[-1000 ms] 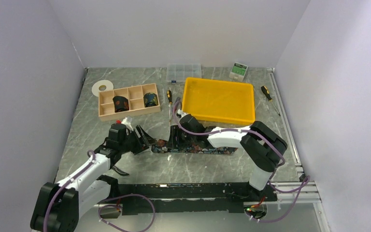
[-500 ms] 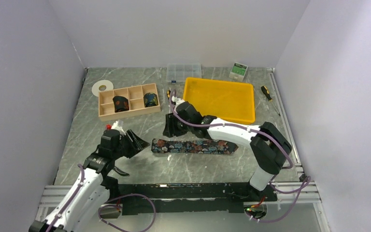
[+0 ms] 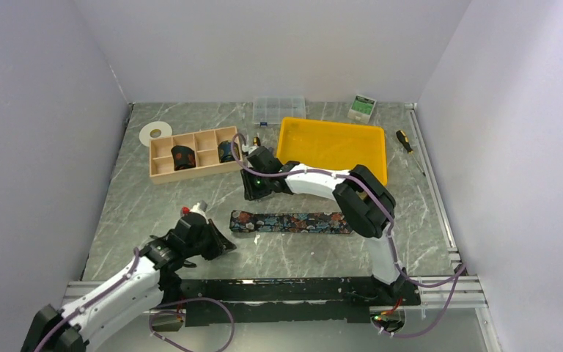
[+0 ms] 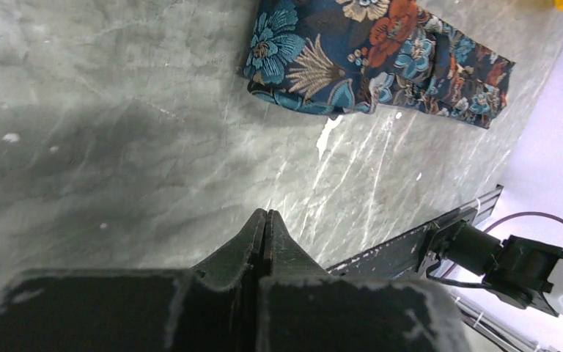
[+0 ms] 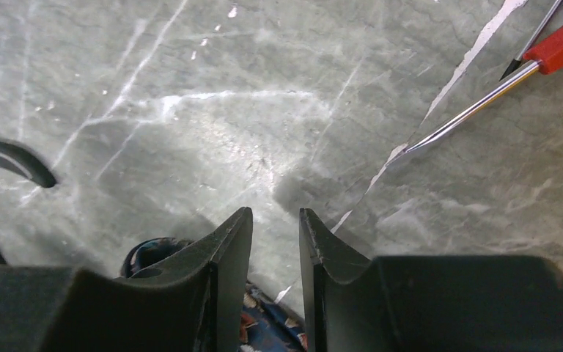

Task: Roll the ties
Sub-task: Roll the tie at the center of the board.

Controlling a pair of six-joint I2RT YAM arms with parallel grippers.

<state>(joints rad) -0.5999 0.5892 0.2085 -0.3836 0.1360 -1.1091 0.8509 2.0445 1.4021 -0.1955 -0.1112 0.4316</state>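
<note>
One tie (image 3: 293,222) lies flat on the marble table as a folded navy floral strip; the left wrist view shows its end (image 4: 366,59). Two rolled ties (image 3: 183,156) (image 3: 225,152) sit in compartments of the wooden box (image 3: 194,172). My left gripper (image 3: 222,246) (image 4: 265,214) is shut and empty, low over bare table to the near left of the strip. My right gripper (image 3: 253,188) (image 5: 275,214) hovers beyond the strip's left end, between strip and box. Its jaws are open by a narrow gap with nothing in it. A bit of tie (image 5: 264,330) shows beneath them.
A yellow tray (image 3: 337,147) stands at the back right, behind the right arm. A red-handled screwdriver (image 5: 557,44) lies just ahead of the right gripper. At the back are a white tape roll (image 3: 155,133), a clear parts box (image 3: 279,108), a small green box (image 3: 362,107) and another screwdriver (image 3: 405,141).
The right gripper left the tie and moved back and left towards the box, its jaws narrowing. The left gripper drew back towards the near edge and shut. The tie stays flat.
</note>
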